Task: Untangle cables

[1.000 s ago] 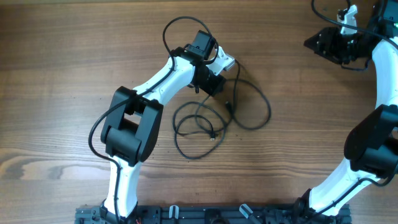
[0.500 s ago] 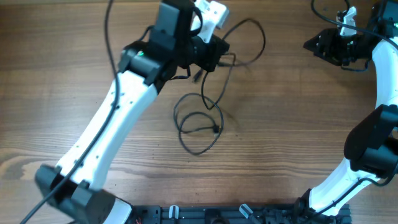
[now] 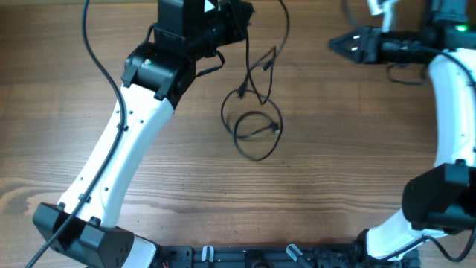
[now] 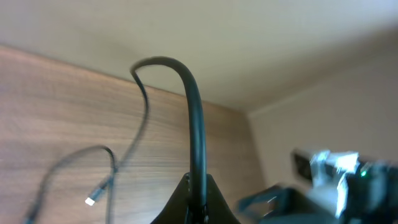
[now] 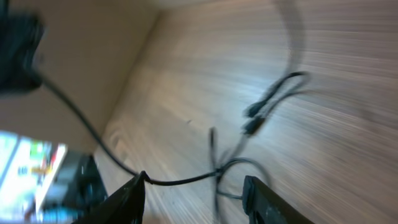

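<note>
Toward the table's [image 3: 357, 171] far edge, left of centre: pinches one strand of the cables [image 3: 256, 132] tight in the closed left gripper [image 4: 198, 200]. Trails from there toward the near side, long axis far-to-near, ending in loose loops on the wood. Farther right: holds the right gripper [image 5: 194, 184] about half apart, nothing between its jaws.

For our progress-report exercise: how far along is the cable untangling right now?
Done: nothing looks separated. In hand: the left gripper is shut on one strand of the cables, held raised. Left: lower down they look tangled together; the right gripper is open, holding nothing.
</note>
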Robot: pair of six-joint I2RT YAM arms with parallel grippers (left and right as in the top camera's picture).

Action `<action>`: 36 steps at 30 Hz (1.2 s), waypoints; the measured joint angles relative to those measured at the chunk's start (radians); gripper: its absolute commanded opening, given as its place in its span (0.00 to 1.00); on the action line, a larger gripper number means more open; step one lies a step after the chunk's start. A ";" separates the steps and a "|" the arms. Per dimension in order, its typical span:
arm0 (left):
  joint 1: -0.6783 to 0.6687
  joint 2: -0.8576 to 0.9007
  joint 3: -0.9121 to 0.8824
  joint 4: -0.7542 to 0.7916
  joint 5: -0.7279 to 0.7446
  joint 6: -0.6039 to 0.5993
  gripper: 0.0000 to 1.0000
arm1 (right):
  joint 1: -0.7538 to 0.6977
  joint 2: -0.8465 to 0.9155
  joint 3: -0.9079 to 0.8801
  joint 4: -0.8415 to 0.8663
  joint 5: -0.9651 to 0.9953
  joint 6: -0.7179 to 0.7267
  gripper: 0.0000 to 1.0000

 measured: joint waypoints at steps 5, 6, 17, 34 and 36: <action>0.032 0.000 0.000 0.002 0.012 -0.352 0.04 | 0.199 0.000 0.000 0.093 0.000 -0.072 0.63; 0.039 0.000 0.000 0.005 0.026 -0.408 0.04 | 0.242 0.000 0.000 0.130 0.000 -0.079 0.66; 0.068 0.000 0.000 0.038 0.180 -0.684 0.21 | 0.373 0.000 0.000 0.255 0.058 -0.077 0.04; 0.076 0.054 0.000 -0.423 -0.148 -0.033 0.95 | 0.370 -0.164 0.029 0.148 0.343 0.383 0.04; 0.064 0.071 -0.003 -0.418 -0.138 0.076 0.91 | 0.368 -0.182 0.053 0.148 0.346 0.419 0.04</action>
